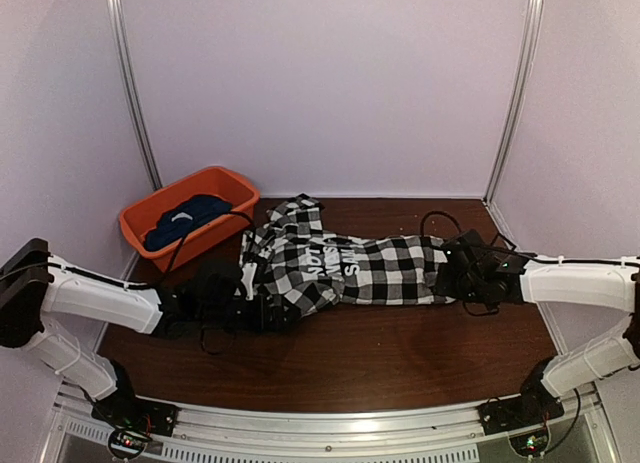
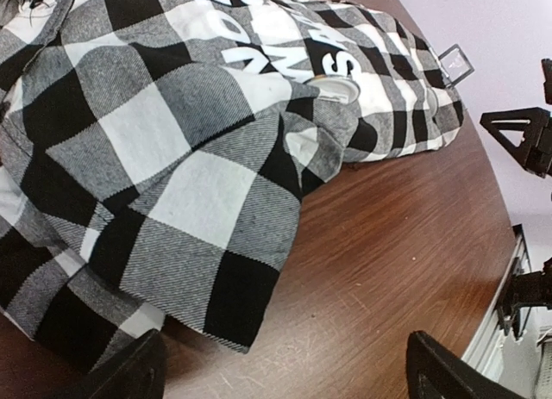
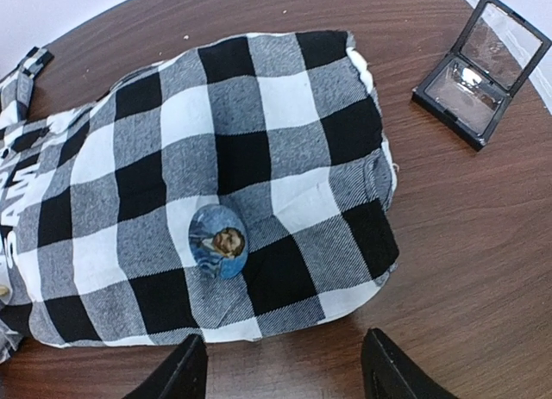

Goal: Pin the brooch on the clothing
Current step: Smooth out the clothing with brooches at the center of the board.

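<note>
Looking down from high behind the near edge over the whole worktop [image 1: 400,348], and close in from each wrist: left low along the checked shirt [image 2: 172,158], right steeply onto its far end, with that shirt common to all three.

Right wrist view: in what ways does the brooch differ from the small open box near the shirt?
The brooch is a rounded oval; the box is square with straight edges. The brooch shows a portrait on blue; the box is black-framed with clear panels. The brooch lies on the checked shirt; the box sits on the bare wooden table, apart from the shirt, lid raised. Both are small beside the shirt.
</note>
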`<state>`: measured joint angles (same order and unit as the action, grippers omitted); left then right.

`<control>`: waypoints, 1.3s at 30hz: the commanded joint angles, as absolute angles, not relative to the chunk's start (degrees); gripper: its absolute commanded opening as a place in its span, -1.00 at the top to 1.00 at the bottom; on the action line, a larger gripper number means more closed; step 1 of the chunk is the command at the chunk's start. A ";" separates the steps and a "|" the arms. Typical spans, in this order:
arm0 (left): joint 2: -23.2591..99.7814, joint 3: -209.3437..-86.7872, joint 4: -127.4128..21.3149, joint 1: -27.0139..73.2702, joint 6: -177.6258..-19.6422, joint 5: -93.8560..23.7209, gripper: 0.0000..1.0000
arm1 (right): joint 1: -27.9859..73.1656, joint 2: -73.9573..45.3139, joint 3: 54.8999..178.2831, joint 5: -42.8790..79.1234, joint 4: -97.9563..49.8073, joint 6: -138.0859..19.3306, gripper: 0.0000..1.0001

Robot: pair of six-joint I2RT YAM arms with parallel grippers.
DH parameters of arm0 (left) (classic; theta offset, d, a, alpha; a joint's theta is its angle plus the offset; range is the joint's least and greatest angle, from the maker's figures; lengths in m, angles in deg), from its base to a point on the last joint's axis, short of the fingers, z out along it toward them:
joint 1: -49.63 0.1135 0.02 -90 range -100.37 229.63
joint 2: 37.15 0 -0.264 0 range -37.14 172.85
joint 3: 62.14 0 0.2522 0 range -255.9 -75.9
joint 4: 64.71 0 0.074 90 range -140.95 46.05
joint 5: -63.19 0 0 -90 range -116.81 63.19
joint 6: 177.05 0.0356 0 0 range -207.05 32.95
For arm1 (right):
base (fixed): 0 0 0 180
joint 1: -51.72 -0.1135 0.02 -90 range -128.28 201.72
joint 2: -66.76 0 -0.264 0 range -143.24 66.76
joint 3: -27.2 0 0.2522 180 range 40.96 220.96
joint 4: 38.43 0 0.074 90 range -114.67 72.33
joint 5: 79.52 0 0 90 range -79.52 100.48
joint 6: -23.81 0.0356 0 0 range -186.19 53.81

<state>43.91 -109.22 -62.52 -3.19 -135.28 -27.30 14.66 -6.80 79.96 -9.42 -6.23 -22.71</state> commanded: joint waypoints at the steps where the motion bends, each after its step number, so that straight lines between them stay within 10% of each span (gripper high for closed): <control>1: 45.47 -105.45 -75.34 -3.02 -143.22 -29.57 -0.94 | 17.49 -5.75 78.22 -12.53 -7.98 -19.98 -0.25; 39: 47.67 -100.07 -81.66 -1.44 -152.53 -29.02 -0.80 | 25.26 -12.13 75.63 -6.20 -14.03 -20.35 -0.26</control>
